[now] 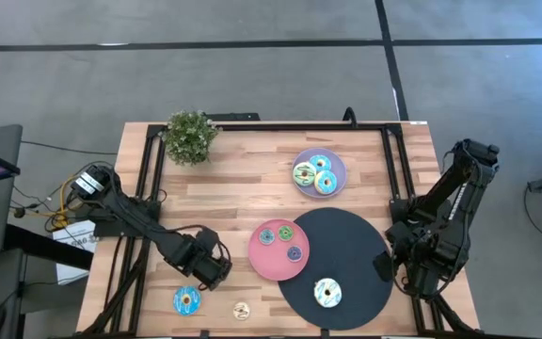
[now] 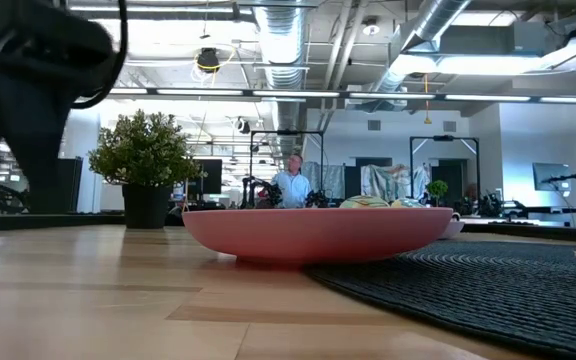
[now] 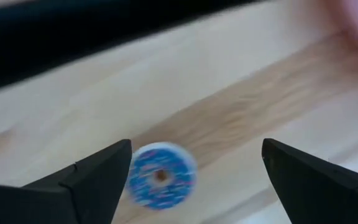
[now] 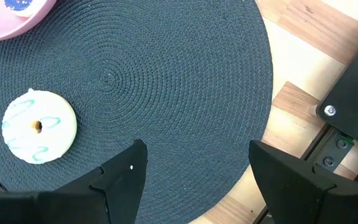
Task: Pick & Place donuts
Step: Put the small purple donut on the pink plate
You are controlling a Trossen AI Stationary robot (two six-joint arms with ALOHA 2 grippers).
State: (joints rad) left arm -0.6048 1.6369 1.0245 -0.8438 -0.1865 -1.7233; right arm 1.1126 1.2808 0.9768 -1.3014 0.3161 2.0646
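A blue sprinkled donut (image 1: 187, 300) lies flat on the wood near the table's near-left corner; in the left wrist view the blue donut (image 3: 161, 176) sits between the fingers, nearer the left one. My left gripper (image 1: 212, 270) (image 3: 194, 171) hovers just right of and behind it, open and empty. A small cream donut (image 1: 241, 311) lies close by. The pink plate (image 1: 263, 259) carries three small donuts, the lilac plate (image 1: 339, 167) carries three more. A white donut with green icing (image 1: 327, 293) (image 4: 39, 126) rests on the black disc (image 1: 346, 254). My right gripper (image 1: 386, 266) (image 4: 197, 165) waits open over the disc's right edge.
A potted plant (image 1: 190, 137) stands at the far-left part of the table. Black frame rails (image 1: 144, 188) run along the left, far and right edges. Bare wood lies in the table's middle. A person (image 2: 291, 184) sits far off in the room behind.
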